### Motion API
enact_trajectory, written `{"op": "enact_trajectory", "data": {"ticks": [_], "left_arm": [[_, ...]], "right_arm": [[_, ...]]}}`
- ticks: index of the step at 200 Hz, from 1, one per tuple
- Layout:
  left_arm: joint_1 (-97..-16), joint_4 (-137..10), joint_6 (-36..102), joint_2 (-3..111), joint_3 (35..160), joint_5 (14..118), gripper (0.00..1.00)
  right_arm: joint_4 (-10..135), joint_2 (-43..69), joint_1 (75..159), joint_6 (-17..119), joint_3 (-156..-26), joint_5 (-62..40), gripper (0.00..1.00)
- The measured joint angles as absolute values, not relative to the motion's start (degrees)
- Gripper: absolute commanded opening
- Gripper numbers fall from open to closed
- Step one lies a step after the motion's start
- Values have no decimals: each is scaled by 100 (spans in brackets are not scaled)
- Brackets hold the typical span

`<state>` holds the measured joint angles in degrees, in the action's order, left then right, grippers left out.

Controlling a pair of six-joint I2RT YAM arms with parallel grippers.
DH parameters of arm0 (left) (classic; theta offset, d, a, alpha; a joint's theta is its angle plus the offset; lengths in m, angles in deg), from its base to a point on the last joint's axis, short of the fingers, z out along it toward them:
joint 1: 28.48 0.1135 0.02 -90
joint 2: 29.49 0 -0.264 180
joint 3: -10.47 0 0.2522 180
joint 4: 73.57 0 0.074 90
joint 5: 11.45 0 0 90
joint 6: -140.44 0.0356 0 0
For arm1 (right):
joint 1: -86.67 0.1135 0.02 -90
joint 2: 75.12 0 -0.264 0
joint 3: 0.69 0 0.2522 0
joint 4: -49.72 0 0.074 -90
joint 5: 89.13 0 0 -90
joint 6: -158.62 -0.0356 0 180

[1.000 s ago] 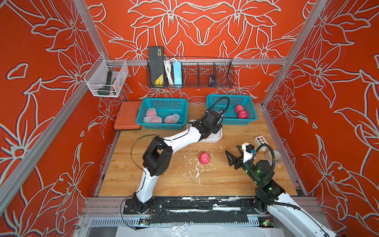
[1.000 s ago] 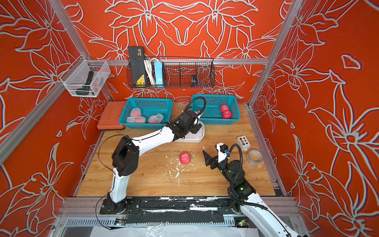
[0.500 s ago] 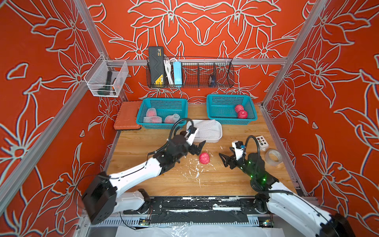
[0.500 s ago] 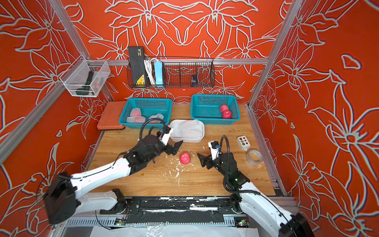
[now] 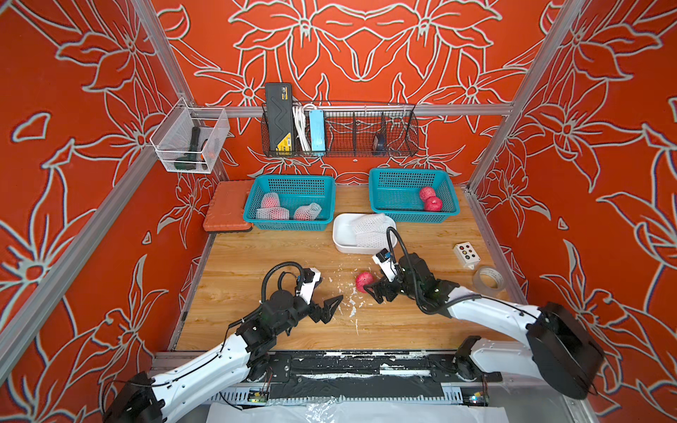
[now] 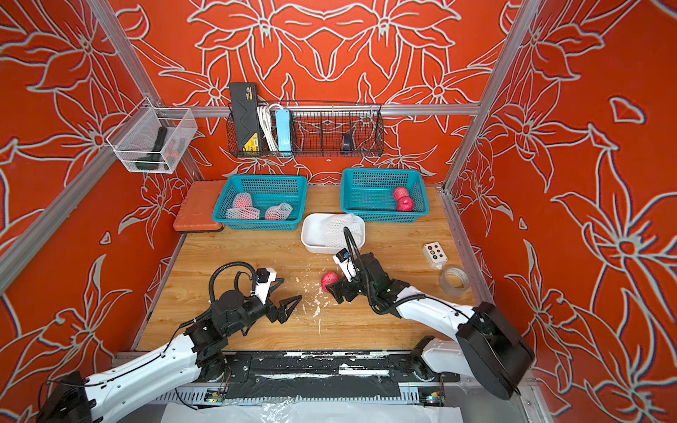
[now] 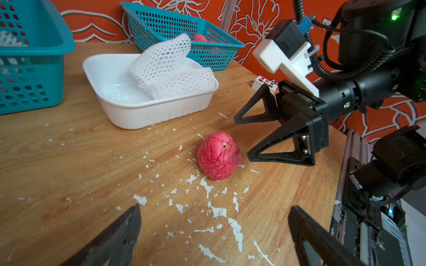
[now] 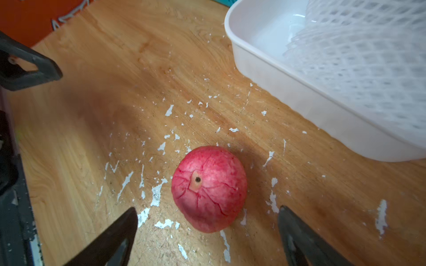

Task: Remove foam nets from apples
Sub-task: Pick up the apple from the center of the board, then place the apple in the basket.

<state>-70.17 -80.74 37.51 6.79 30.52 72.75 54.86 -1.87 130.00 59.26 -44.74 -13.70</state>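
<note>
The round red-pink apple (image 5: pixel 363 281) lies bare on the wooden table (image 5: pixel 249 263), with no net on it, among small white foam crumbs (image 5: pixel 352 311). It is between the two grippers, but not in the middle. The right gripper (image 5: pixel 373 294) is just beside it, with jaws spread wide and not touching the fruit, as the left wrist view shows. The left gripper (image 5: pixel 332 310) is also spread and empty, and it stands farther away, on the other side of the crumbs.

In the right wrist view the apple sits straight in front of the gap between the two black fingers (image 8: pixel 115 232). It is tilted, with its dimpled end turned up toward that camera, so the fingers would close on its round sides. I judge that the right arm is the better one to pick it up.

The white foam mesh nets (image 5: pixel 370 230) lie in the white plastic tray (image 5: pixel 340 238). Three apples in nets (image 5: pixel 271 201) are in the teal plastic basket (image 5: pixel 293 181) on the left arm's side, and two bare apples (image 5: pixel 432 199) are in the second teal basket (image 5: pixel 406 175).
</note>
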Motion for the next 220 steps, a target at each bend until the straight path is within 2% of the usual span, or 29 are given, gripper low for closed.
{"op": "enact_trajectory", "data": {"ticks": [23,38,58,77,93,153,186,220], "left_arm": [[-7021,-8096,3749,652,2978,7131,97],[-7024,-8113,3747,650,2910,7076,97],[-7039,-8126,3736,637,2835,7050,97],[-7043,-8135,3734,615,2811,7041,97],[-7043,-8209,3756,604,2796,6967,97],[-7043,-9095,4121,1207,2943,6484,98],[-7043,-9156,4486,2082,4049,6311,97],[-6965,-9383,4746,2775,5268,6337,97]], "right_arm": [[5558,325,13230,6064,-4764,-1156,98],[5593,670,13356,6134,-4967,-1029,93],[5645,1085,13437,6199,-5228,-898,75],[5702,1324,13470,6252,-5409,-837,49],[5722,1306,13470,6221,-5422,-815,40],[5853,410,13400,6330,-5514,-668,36],[5956,45,12963,6293,-6266,-706,37],[6080,43,12161,6203,-7140,-679,37]]}}
